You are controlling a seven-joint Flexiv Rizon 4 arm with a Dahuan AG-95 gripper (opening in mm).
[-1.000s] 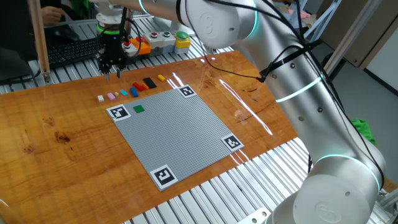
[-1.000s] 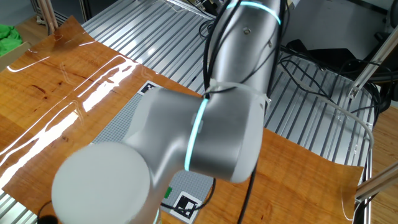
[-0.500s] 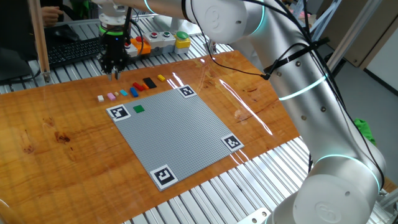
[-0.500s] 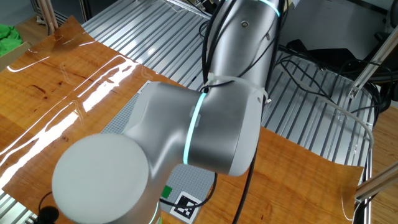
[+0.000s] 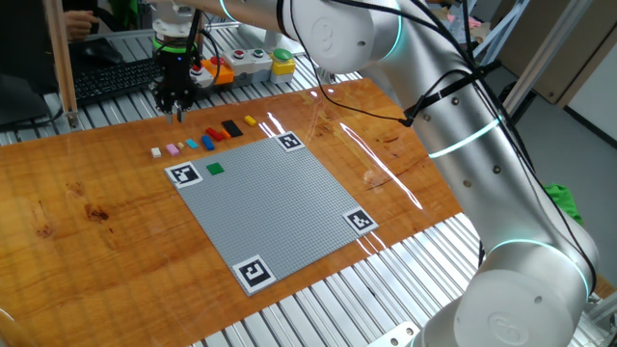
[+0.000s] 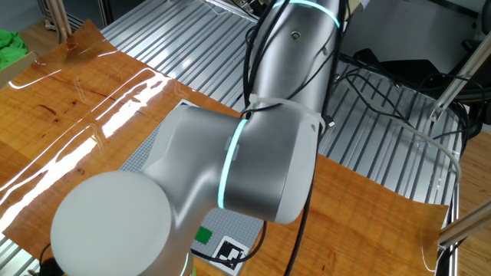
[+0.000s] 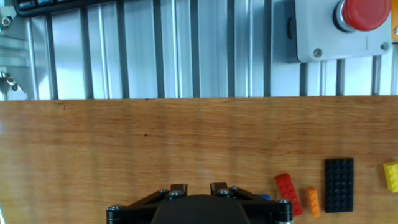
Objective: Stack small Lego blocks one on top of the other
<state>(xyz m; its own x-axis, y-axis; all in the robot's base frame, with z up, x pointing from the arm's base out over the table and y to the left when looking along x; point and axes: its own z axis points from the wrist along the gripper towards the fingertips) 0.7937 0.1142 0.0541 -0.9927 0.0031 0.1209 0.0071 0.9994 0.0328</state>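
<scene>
Small Lego blocks lie in a row on the wood beside the grey baseplate (image 5: 275,207): white (image 5: 156,151), pink (image 5: 174,147), blue (image 5: 191,145), red (image 5: 214,134), black (image 5: 230,127) and yellow (image 5: 251,120). A green block (image 5: 215,168) sits on the baseplate near a marker. My gripper (image 5: 176,109) hangs above the wood behind the row, open a little and empty. The hand view shows my gripper (image 7: 198,186) with a gap between its tips. To their right lie the red (image 7: 287,194), orange (image 7: 313,201), black (image 7: 339,184) and yellow (image 7: 392,176) blocks.
A grey button box with a red push button (image 7: 365,12) stands on the ribbed metal table behind the wood. A keyboard (image 5: 111,82) and a yellow object (image 5: 282,65) lie further back. In the other fixed view the arm (image 6: 268,161) hides most of the baseplate.
My gripper has stayed in place behind the row of blocks. The arm's links have turned a little. No block has moved.
</scene>
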